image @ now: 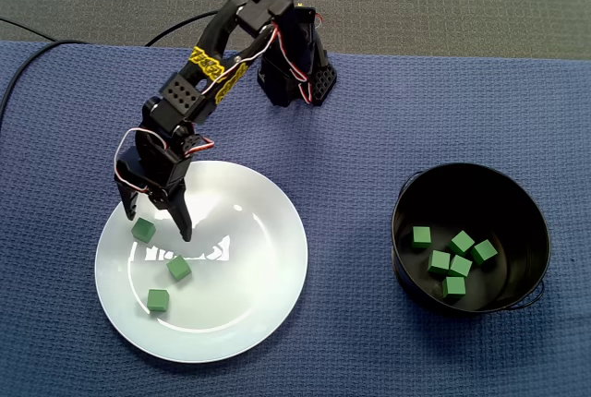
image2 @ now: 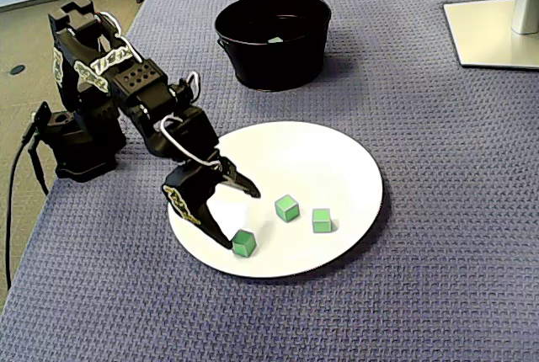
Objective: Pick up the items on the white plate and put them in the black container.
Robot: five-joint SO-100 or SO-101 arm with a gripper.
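A white plate (image2: 337, 160) sits closest to the lens in a fixed view, on a blue woven cloth (image2: 438, 278), with three green cubes (image2: 287, 208) spread apart across its near half. The black arm (image2: 139, 93) reaches down from its base at the left, its end effector (image2: 242, 217) low over the plate's left side, jaws parted and gripping nothing. One cube (image2: 244, 243) lies just beside the tip of the nearer finger (image2: 206, 219); whether the two touch cannot be told.

Seen from above in a fixed view, that cube (image: 143, 230) lies between the two spread fingers of the end effector (image: 155, 227), over the upper left of the plate (image: 249, 258). A second cube (image: 178, 269) and a third cube (image: 158, 300) lie lower in the picture, clear of the fingers. The arm (image: 180, 97) stretches down from the top centre.

The black container (image: 406, 203) stands well apart to the right of the plate on the same cloth (image: 369, 138), with six cubes (image: 440, 261) clustered on its floor. In a fixed view from the side the container (image2: 269, 67) stands behind the plate, a speck of green showing over its rim. A pale stand (image2: 493, 34) occupies the top right corner, and a black cable (image2: 13, 202) trails from the arm's base down the left edge
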